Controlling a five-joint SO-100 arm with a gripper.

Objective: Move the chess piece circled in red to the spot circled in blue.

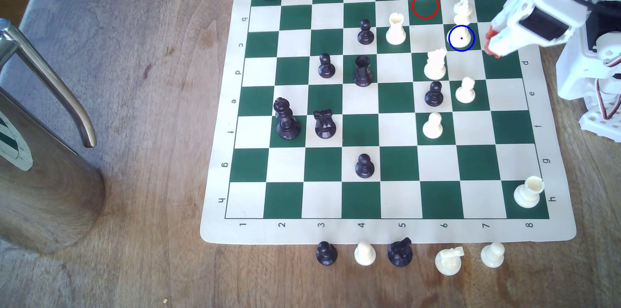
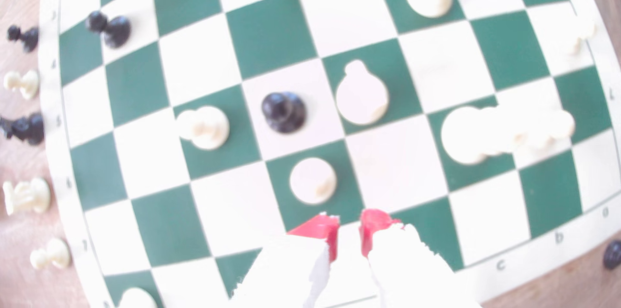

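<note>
The chess piece (image 1: 462,14) stands on the spot (image 1: 461,46). At its three o'clock in the exterior view, the gripper (image 1: 491,44) hangs slightly parted, holding nothing.

Chessboard (image 2: 268,36) (blurred), red-tipped jaws apart

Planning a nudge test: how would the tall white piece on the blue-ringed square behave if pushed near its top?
The tall white piece probably tips rather than slides: slender body, high top. Its wide round base may resist slightly. It looks rigid and likely light.
</note>
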